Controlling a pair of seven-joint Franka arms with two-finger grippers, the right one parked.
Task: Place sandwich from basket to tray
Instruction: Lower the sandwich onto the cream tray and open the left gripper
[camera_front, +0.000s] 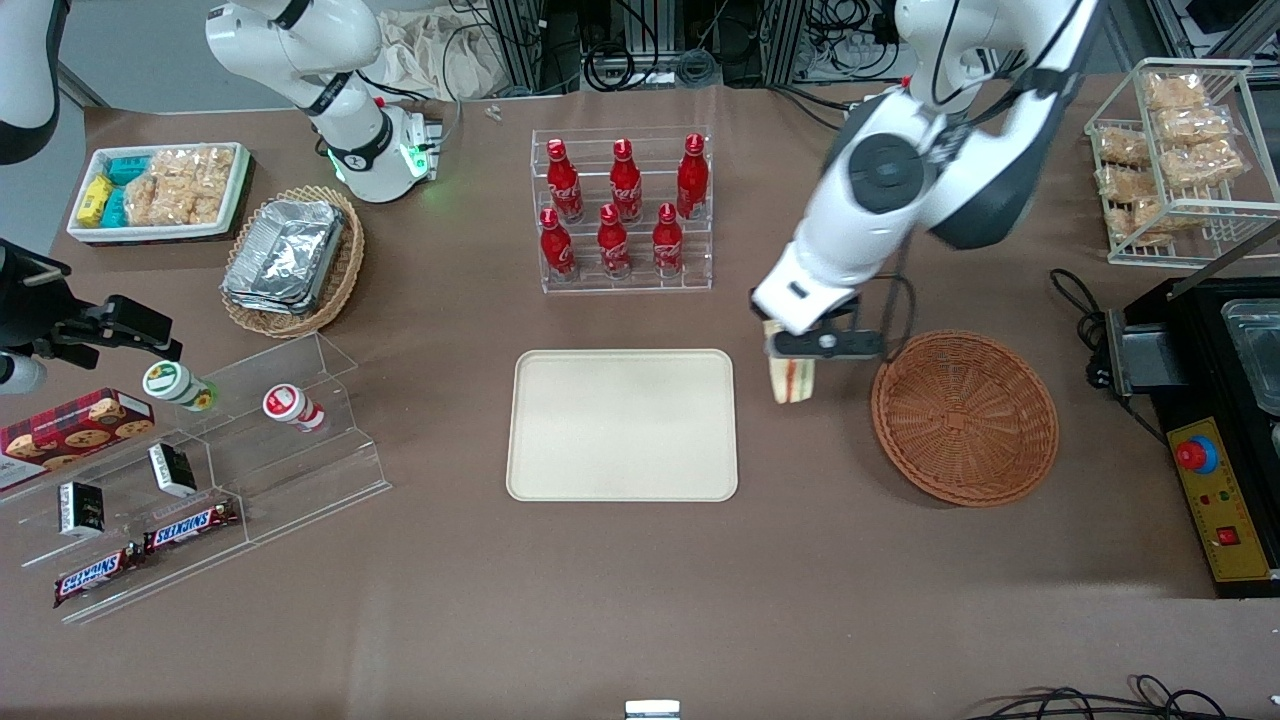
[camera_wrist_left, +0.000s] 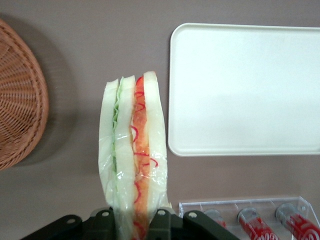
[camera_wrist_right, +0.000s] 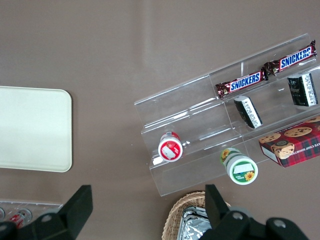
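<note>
My left gripper (camera_front: 795, 352) hangs above the bare table between the tray (camera_front: 622, 424) and the basket (camera_front: 964, 416), shut on the sandwich (camera_front: 793, 379). The sandwich (camera_wrist_left: 132, 150) is a plastic-wrapped wedge of white bread with green and red-orange filling showing on its edge, clamped between the black fingers (camera_wrist_left: 165, 222) of the gripper (camera_wrist_left: 135, 225). The cream tray (camera_wrist_left: 245, 90) lies flat beside it with nothing on it. The reddish-brown wicker basket (camera_wrist_left: 17, 100) is empty.
A clear rack of red bottles (camera_front: 622, 210) stands farther from the front camera than the tray. A black machine with a red button (camera_front: 1205, 440) sits beside the basket toward the working arm's end. A tan basket of foil containers (camera_front: 292, 258) and acrylic snack shelves (camera_front: 200, 470) lie toward the parked arm's end.
</note>
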